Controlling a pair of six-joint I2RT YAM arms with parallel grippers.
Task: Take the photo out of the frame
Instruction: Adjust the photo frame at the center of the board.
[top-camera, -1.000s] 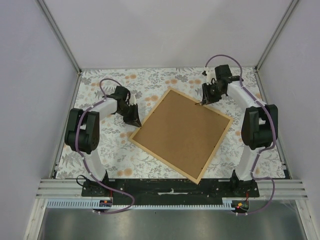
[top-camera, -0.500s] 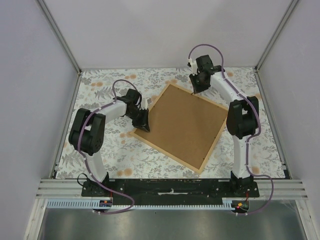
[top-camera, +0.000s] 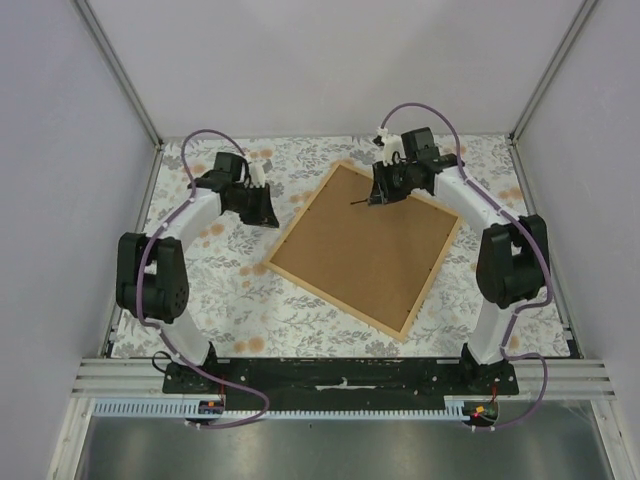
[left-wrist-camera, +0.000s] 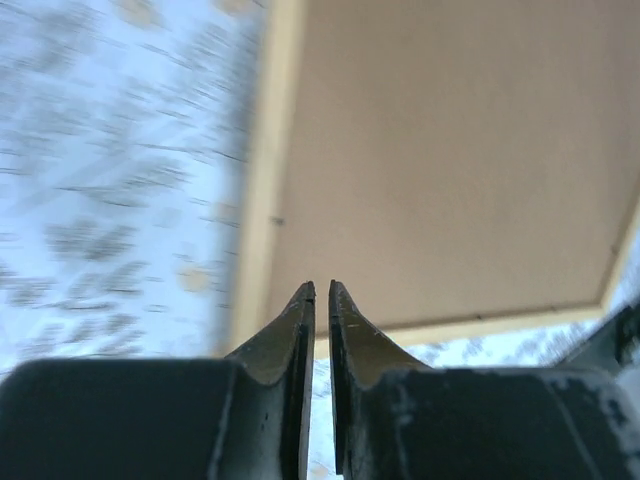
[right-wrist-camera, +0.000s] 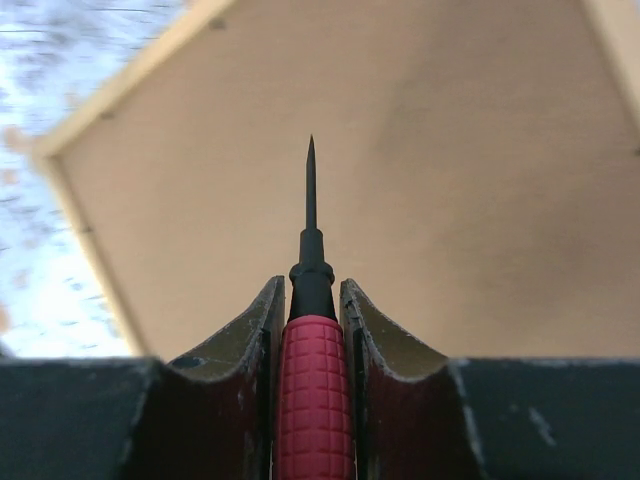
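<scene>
Frame (top-camera: 365, 250): lies flat at the centre of the cloth (top-camera: 220, 290), brown back up, turned so that one corner points to 12 o'clock.
Photo: hidden; only the backing board shows.
Left gripper (left-wrist-camera: 321, 288): at 10 o'clock from the frame, over the cloth, clear of the tan edge; jaws almost together with a thin slit between them, holding nothing.
Right gripper (right-wrist-camera: 311, 285): over the upper part of the board, clamped on a tool (right-wrist-camera: 313, 400).
Tool: red ribbed handle between the fingers, black shaft with a fine point; in the top view it points toward 9 o'clock, above the board; whether the tip touches the board cannot be told.
</scene>
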